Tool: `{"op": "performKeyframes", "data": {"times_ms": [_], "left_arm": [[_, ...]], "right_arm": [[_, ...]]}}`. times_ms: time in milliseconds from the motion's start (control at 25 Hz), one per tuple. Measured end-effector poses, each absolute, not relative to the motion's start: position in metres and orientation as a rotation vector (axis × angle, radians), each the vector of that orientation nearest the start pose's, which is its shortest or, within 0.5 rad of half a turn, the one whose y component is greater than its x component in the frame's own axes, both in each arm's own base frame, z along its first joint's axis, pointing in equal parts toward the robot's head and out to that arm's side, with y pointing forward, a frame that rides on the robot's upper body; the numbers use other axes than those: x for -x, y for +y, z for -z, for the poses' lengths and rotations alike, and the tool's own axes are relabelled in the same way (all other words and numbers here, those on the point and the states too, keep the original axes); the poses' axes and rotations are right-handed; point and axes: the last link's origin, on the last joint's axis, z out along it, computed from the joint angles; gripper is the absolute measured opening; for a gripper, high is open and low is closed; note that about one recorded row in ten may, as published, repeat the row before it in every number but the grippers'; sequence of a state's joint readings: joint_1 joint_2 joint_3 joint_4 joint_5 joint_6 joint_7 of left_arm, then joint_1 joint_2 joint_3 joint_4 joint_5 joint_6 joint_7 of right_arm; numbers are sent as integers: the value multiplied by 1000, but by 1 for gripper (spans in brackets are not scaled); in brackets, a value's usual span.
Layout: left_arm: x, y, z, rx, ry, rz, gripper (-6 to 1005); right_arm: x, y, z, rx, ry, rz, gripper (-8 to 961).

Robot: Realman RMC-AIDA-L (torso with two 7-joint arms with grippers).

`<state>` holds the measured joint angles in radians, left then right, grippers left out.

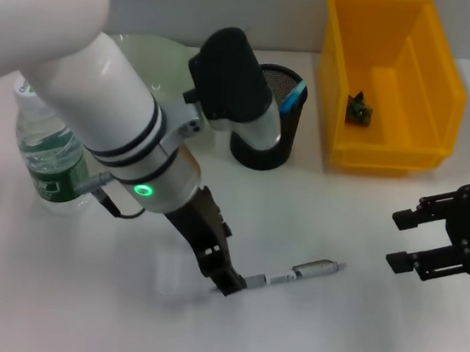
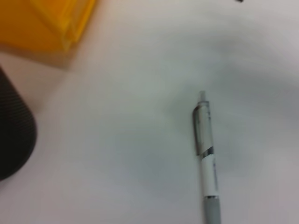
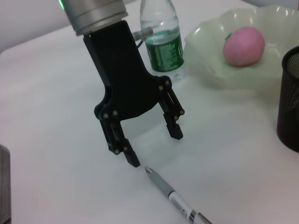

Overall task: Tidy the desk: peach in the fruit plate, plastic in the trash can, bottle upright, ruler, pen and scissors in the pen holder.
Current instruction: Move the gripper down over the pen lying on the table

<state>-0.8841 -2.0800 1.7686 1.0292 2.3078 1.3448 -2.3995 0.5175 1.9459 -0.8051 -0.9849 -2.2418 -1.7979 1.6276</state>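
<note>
A silver-and-white pen (image 1: 296, 275) (image 2: 205, 154) (image 3: 174, 197) lies on the white desk. My left gripper (image 1: 224, 282) (image 3: 154, 147) is open just above the pen's grey end, touching nothing. The right gripper (image 1: 394, 240) hovers open at the right edge. The bottle (image 1: 49, 153) (image 3: 161, 37) stands upright. A pink peach (image 3: 243, 45) rests in the pale green fruit plate (image 3: 212, 70) (image 1: 143, 49). A green plastic scrap (image 1: 359, 110) lies in the yellow trash can (image 1: 433, 97). The black mesh pen holder (image 1: 265, 141) holds a blue item; I cannot tell whether it is the ruler or the scissors.
The pen holder (image 3: 289, 107) (image 2: 14, 135) and trash can (image 2: 42, 23) stand behind the pen, toward the back of the desk. Bare white desk lies between the pen and the right gripper.
</note>
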Motion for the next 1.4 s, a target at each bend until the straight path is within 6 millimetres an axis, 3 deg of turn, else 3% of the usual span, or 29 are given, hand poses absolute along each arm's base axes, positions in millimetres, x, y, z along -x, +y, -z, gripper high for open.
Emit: {"op": "performKeyframes", "data": {"times_ms": [880, 1160, 1400], "left_arm": [[107, 331, 124, 3045, -231, -573, 766], [108, 330, 130, 3037, -190, -577, 608], [110, 332, 131, 3025, -185, -576, 601]], "right_arm": [[-265, 325, -73, 2957, 583, -107, 693], [-265, 325, -72, 2959, 583, -107, 693], [-265, 325, -71, 2964, 581, -103, 692]]}}
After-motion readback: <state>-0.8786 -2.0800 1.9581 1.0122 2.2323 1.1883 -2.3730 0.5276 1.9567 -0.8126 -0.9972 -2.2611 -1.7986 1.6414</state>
